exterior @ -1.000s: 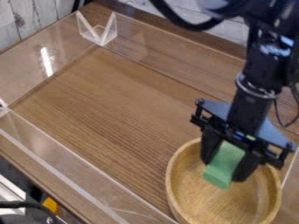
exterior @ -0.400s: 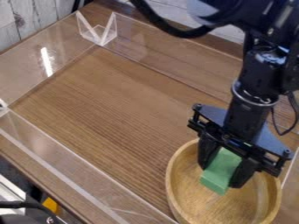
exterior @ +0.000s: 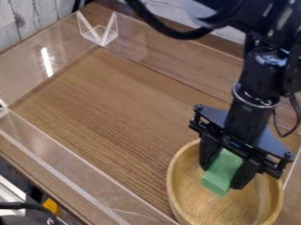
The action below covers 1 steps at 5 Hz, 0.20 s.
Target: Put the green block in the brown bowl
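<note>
Almost nothing has shifted since the picture a moment earlier: the arm, the block and the bowl sit in the same places. Compared with the earliest picture, the black gripper [exterior: 233,169] and the green block [exterior: 221,174] sit a touch further left and lower in the frame.

No brand, label or writing can be read anywhere in the view.

A black robot arm [exterior: 261,75] comes down from the upper right and points its gripper straight down over the brown bowl [exterior: 188,198]. The bowl is a round, shallow dish of light tan wood with a thick rim, in the lower right corner of the picture, partly cut off by the frame edge. The green block is a small bright green bar standing roughly upright between the two black fingers [exterior: 213,160]. The fingers are closed against its sides, gripping it. The block's lower end is inside the bowl's rim, low over the bowl's floor; whether it touches the floor cannot be told.

The bowl rests on a brown wood-grain table [exterior: 106,105]. A clear plastic wall [exterior: 41,145] runs along the near left edge of the table, with another clear panel and a small clear bracket [exterior: 97,28] at the far left corner.
</note>
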### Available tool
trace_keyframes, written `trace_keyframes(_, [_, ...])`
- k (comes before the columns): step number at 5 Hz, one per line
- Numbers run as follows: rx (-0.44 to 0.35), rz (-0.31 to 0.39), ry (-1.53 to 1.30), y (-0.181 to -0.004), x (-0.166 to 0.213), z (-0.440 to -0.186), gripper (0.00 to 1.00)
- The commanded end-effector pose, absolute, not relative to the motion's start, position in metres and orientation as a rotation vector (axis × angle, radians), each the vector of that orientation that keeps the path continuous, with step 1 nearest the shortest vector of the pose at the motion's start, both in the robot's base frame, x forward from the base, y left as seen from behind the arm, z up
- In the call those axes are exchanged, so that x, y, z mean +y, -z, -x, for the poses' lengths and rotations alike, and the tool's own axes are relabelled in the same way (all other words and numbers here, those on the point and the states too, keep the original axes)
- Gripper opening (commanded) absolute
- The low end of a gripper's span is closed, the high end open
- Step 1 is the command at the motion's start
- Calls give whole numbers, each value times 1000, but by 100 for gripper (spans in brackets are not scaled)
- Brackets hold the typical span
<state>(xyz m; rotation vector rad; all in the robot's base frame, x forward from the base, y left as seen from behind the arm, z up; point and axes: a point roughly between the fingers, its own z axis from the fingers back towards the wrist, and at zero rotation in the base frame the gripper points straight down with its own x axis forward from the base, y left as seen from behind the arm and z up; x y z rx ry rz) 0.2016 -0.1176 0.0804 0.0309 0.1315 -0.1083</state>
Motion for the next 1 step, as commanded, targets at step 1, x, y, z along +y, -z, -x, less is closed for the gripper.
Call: trace_keyframes(1, [76,-12,133,-92,-120,-203,0])
